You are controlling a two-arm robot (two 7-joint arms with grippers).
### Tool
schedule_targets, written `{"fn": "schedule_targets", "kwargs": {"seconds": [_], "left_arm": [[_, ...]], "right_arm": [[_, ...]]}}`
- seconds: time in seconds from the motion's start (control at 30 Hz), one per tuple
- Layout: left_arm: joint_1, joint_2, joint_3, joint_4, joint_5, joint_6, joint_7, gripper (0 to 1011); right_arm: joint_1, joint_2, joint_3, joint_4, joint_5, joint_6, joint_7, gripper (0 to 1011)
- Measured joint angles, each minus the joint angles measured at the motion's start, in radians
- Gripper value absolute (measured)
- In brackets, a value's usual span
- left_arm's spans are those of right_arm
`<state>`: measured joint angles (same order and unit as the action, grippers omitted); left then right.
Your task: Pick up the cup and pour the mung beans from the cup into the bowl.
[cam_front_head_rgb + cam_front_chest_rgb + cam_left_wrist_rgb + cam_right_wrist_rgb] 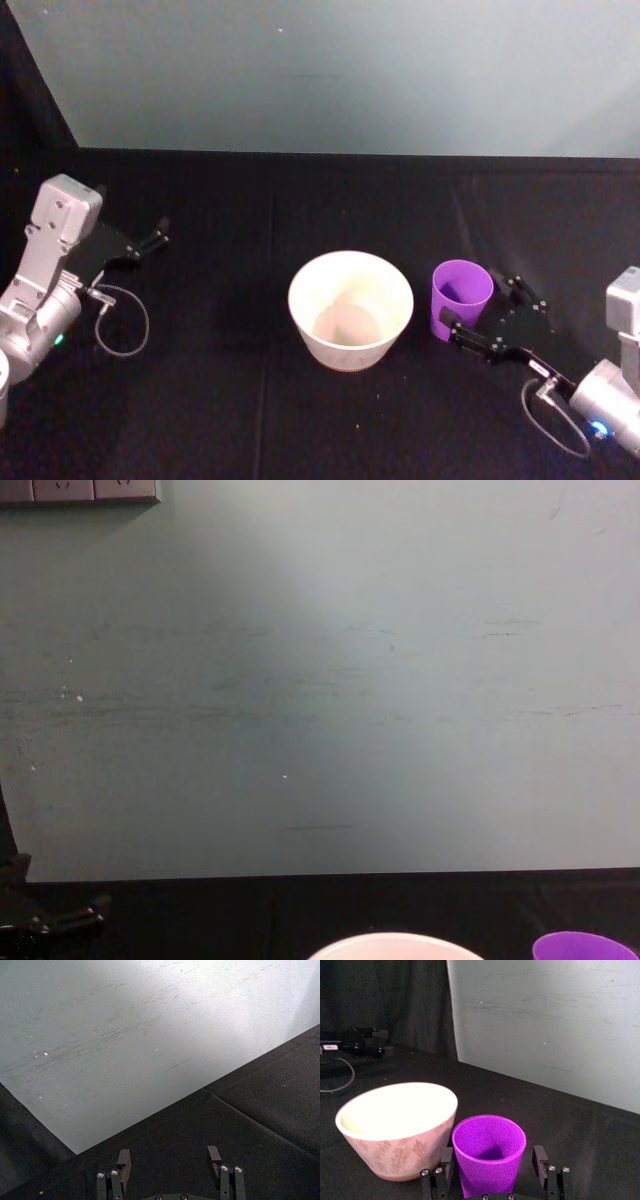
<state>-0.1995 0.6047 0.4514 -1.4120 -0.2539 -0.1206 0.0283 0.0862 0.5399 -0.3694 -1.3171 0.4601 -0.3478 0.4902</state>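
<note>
The pale pinkish-white bowl (351, 310) (395, 1127) (385, 946) stands upright mid-table. Just to its right stands the purple cup (461, 296) (489, 1152) (590, 946), also upright. My right gripper (482, 303) (493, 1157) reaches in from the right and is open, one finger on each side of the cup's lower wall with a thin gap on both sides. The cup's inner wall shows bare purple. The mung beans are out of view. My left gripper (158, 236) (169, 1156) is parked open at the far left, holding nothing.
A black cloth (240, 200) covers the table, and a pale wall panel (350, 70) rises behind its far edge. A cable loop (125, 325) lies by the left arm. Another cable (555, 420) hangs near the right wrist.
</note>
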Motion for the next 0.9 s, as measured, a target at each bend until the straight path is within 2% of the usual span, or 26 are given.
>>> {"fn": "schedule_targets", "kwargs": {"seconds": [0.33,0.9], "left_arm": [[0.000,0.000,0.000,0.000,0.000,0.000,0.000,1000],[0.000,0.000,0.000,0.000,0.000,0.000,0.000,1000]], "right_arm": [[0.016,-0.020,0.013,-0.004,-0.003,0.011,0.044,1003],[0.001,-0.045,0.045,-0.011,-0.029,0.030,0.061,1003]]}}
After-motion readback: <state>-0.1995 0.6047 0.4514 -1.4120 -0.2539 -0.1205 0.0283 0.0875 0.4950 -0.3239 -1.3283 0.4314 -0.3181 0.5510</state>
